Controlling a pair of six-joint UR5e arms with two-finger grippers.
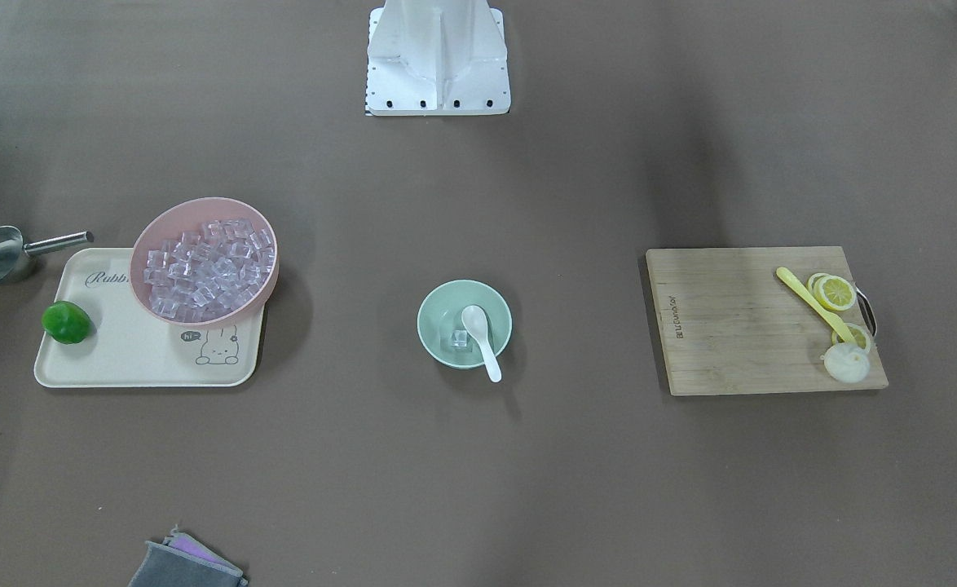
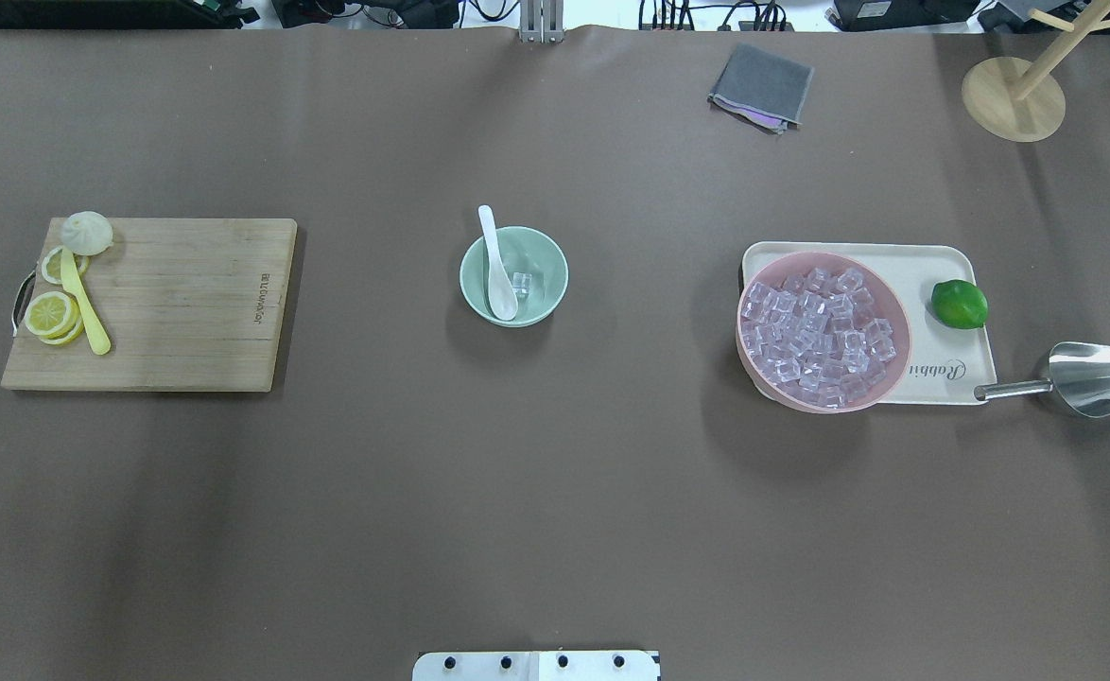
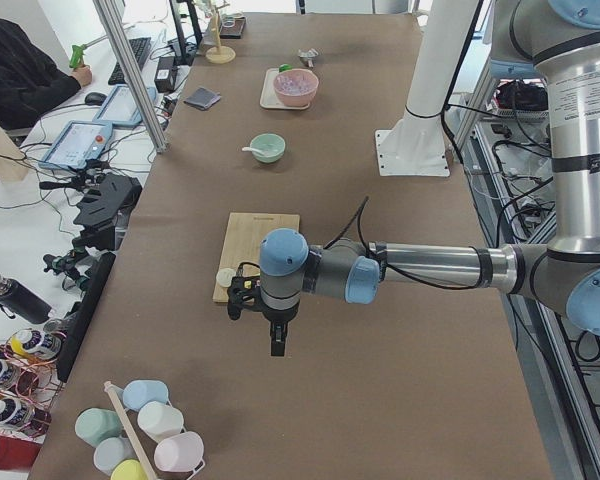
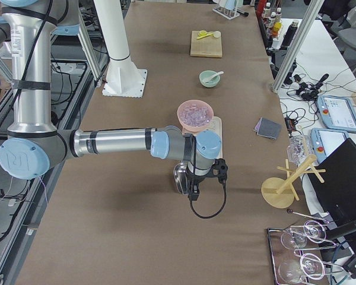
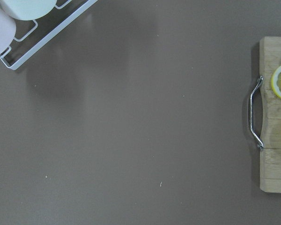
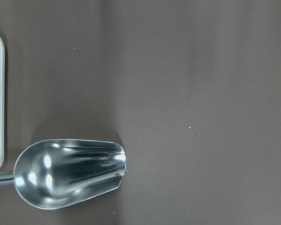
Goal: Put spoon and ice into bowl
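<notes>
At desk [image 1: 478,473] centre: mint-green bowl [image 1: 434,312] holding white spoon [image 1: 479,333] and clear ice [image 1: 458,340]; whether my left pincer [image 3: 277,346] and right pincer [image 4: 194,194] gape, I cannot tell.

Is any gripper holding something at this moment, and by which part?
Nothing is held, as far as shows: the spoon and the ice lie in the bowl, far from the left gripper and the right gripper, and no object shows at either.

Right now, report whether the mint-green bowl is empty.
Not empty: the bowl holds the white spoon, handle over rim, plus one ice cube.
</notes>
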